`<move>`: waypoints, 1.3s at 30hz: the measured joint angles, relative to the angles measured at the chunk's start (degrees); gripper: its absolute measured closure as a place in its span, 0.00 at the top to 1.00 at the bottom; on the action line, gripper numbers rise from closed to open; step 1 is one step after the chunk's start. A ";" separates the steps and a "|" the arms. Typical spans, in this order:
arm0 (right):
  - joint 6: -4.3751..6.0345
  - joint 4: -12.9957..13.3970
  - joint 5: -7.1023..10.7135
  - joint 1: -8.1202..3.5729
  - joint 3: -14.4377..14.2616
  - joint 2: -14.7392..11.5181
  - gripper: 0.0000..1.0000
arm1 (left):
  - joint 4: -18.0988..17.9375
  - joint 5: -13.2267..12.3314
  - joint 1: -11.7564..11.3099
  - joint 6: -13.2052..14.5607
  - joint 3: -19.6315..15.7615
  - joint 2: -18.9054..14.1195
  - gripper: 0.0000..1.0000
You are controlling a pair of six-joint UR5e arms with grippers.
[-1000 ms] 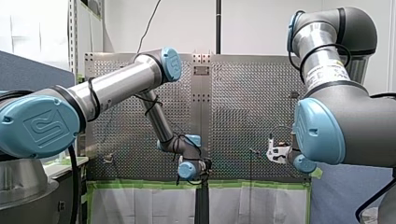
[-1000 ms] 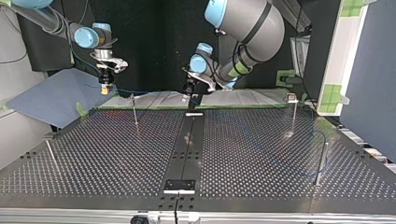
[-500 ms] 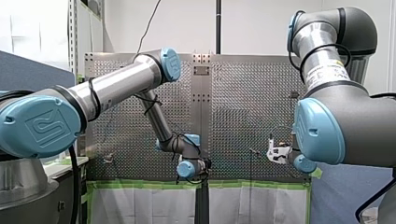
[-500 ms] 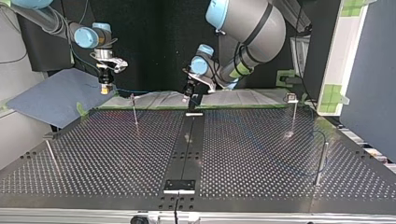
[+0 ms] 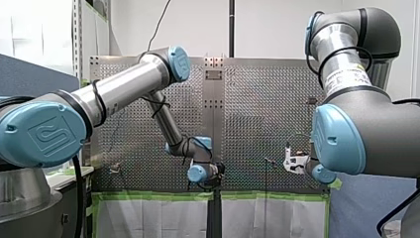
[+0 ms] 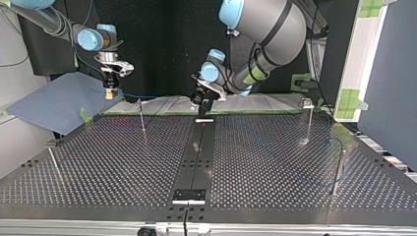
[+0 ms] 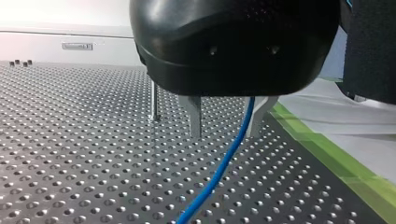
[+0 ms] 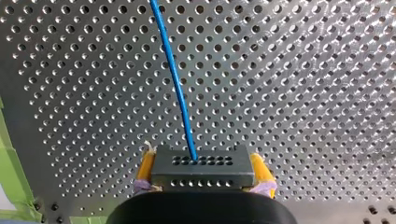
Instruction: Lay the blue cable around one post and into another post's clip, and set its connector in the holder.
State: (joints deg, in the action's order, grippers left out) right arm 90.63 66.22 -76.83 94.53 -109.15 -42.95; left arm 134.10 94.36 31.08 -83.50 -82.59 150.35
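Observation:
In the left wrist view the blue cable [image 7: 224, 163] runs down between the two metal fingers of my left gripper [image 7: 226, 123]. The jaws stand apart, wider than the cable, which lies close to one finger [image 7: 258, 114]. That gripper [image 6: 201, 102] hangs over the table's far edge, by the centre strip, in the top view. My right gripper [image 6: 111, 91] is at the top view's far left, its yellow pads [image 8: 145, 169] shut on the dark grey connector [image 8: 203, 169]. The cable [image 8: 175, 79] leaves the connector's face and runs ahead over the perforated plate.
Thin metal posts stand on the table: one [image 6: 141, 117] near my right gripper, one [image 6: 309, 120] at the far right, others [image 6: 339, 169] [image 6: 53, 161] nearer the camera. A black centre strip carries a white-edged holder [image 6: 189, 195]. Blue cloth [image 6: 54, 103] and green tape [image 7: 327, 154] border the table.
My left gripper's fingers have come closer together around the cable, and its wrist has shifted slightly. My right arm has stayed still with the connector.

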 joint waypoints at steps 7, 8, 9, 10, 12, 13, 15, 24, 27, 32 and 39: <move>0.01 0.12 0.00 -0.23 0.04 0.00 0.00 | 1.29 -0.80 -0.03 0.06 -0.04 -0.22 0.47; 0.01 0.13 0.00 -0.27 0.03 0.00 0.00 | 1.38 -0.85 -0.03 0.07 -0.03 -0.22 0.47; 0.01 0.14 0.00 -0.31 0.03 0.00 0.00 | 1.45 -0.94 -0.03 0.07 -0.03 -0.24 0.47; 0.01 0.14 0.00 -0.35 0.03 0.00 0.00 | 1.54 -1.05 -0.03 0.08 -0.02 -0.24 0.47; 0.01 0.17 -0.04 -0.48 0.07 0.00 0.00 | 1.66 -1.19 -0.03 0.09 -0.02 -0.25 0.47; 0.02 0.19 -0.05 -0.54 0.08 0.00 0.00 | 1.71 -1.25 -0.03 0.09 -0.02 -0.25 0.47; 0.02 0.22 -0.07 -0.70 0.09 0.00 0.00 | 1.75 -1.30 -0.01 0.09 -0.02 -0.25 0.47; 0.03 0.46 -0.09 -1.12 0.14 0.01 0.00 | 1.74 -1.42 0.05 0.09 -0.03 -0.26 0.47; 0.01 0.46 -0.08 -1.18 0.12 0.01 0.00 | 1.73 -1.42 0.02 0.09 -0.02 -0.28 0.47; 0.01 0.50 -0.08 -1.17 0.11 0.01 0.00 | 1.78 -1.42 0.02 0.09 -0.02 -0.28 0.33; 0.02 0.51 -0.08 -1.16 0.11 0.00 0.00 | 1.81 -1.42 -0.01 0.09 -0.01 -0.25 0.26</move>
State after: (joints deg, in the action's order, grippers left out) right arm 90.65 66.72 -76.91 93.36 -109.04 -42.95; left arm 135.91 92.94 31.06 -83.40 -82.61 150.10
